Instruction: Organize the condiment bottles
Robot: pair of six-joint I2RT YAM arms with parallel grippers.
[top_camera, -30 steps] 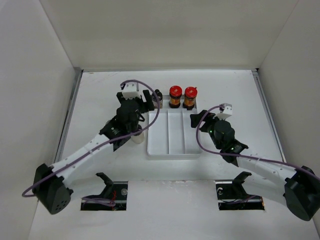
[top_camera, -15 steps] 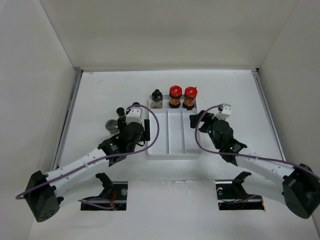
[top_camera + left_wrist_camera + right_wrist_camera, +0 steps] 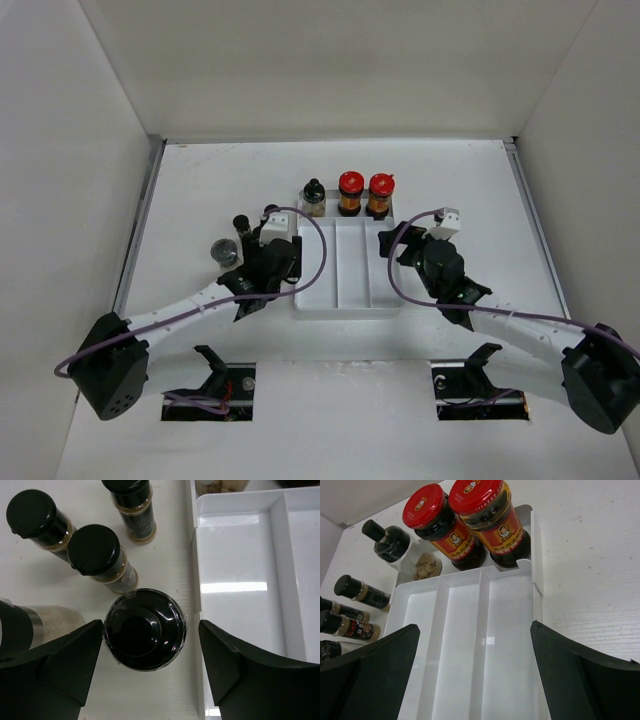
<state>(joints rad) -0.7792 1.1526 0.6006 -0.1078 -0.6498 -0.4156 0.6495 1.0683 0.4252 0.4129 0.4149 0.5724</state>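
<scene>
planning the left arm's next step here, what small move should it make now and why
Likely close the left hand on the round black-capped bottle, easing down first if needed. Its cap sits between the open fingers, beside the white divided plastic tray, and the hand holds nothing yet.

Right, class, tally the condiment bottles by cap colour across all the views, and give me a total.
Red-capped jars: 2
Black-capped bottles: 6
Total: 8
</scene>
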